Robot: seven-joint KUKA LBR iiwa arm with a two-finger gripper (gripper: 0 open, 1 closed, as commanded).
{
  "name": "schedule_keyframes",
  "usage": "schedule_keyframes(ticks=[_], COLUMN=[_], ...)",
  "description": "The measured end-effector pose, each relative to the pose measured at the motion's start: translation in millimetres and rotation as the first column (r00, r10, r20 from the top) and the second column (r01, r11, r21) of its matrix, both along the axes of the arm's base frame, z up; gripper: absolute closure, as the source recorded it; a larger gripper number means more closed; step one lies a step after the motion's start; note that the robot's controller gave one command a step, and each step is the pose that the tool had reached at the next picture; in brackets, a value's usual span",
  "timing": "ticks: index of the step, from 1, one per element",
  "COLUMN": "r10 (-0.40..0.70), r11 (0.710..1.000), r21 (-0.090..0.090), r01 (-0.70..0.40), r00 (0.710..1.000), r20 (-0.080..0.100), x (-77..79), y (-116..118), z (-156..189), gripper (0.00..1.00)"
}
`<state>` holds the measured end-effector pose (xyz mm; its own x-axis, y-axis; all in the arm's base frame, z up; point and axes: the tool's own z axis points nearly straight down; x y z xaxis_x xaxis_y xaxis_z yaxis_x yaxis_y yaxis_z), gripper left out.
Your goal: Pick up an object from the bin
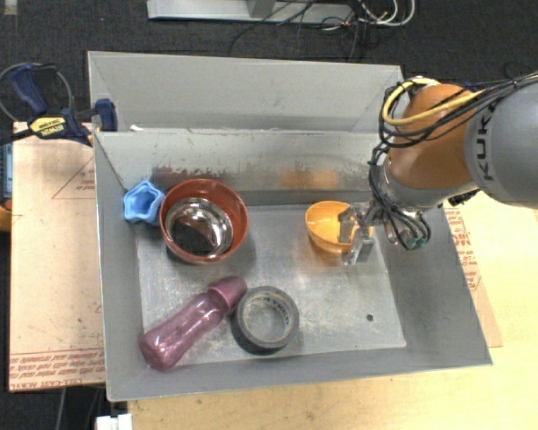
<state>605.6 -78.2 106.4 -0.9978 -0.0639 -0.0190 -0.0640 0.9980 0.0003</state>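
We judge the grasp in hand, gripper (357, 238) at the small orange plastic bowl (325, 227), centre-right. Whether it's closed we cannot tell; next, lift.

Small bowl (324, 224) right of big bowl (203, 222)

Lighting's pretty bright and even from overhead, so the inside of the grey bin (341, 303) comes out pale and flat while the carpet up top stays nearly black. Shadows are soft and short, just a thin dark edge under the pink bottle (190, 322) and the tape roll (265, 320). Only real glare is the shiny steel inside the bowl (203, 220), plus a faint orange smear mirrored on the back wall above the orange cup (325, 225).
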Motion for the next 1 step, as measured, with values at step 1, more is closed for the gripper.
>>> schedule_keyframes(ticks=[1], r10=[0.000], r11=[1.000], r21=[0.000], r01=[0.000], r00=[1.000], r20=[0.000], x=[0.0], y=[0.0], z=[0.0], gripper=[1.00])
